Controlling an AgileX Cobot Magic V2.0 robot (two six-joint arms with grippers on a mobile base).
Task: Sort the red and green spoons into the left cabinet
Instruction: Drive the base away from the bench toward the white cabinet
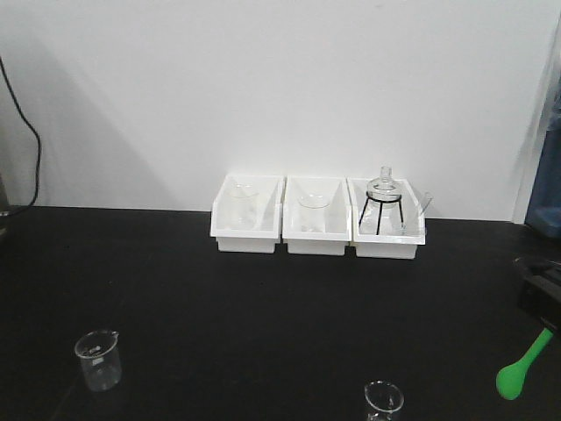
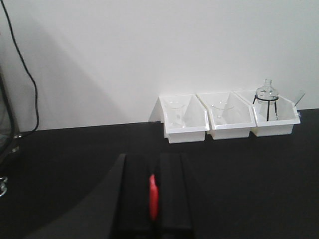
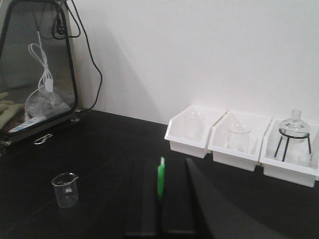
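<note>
In front of the three white bins (image 1: 316, 244), the left gripper (image 2: 154, 160) had its jaws clamped on the red spoon (image 2: 153, 196), the right gripper (image 3: 160, 163) on the green spoon (image 3: 161, 181).

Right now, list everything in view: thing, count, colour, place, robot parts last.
bins: three, white, side by side at table's back
flask: one, clear, on black stand in right-hand bin
glass vessels: two, clear, one in each other bin
small beakers: two, clear, apart near table's front
table: one, black
cable: one, black, on wall, left
case: one, dark-framed, glass-fronted, table's left end
red spoon: one, red, in left gripper
green spoon: one, green, in right gripper
left gripper: one, black, shut on red spoon
right gripper: one, black, shut on green spoon
</note>
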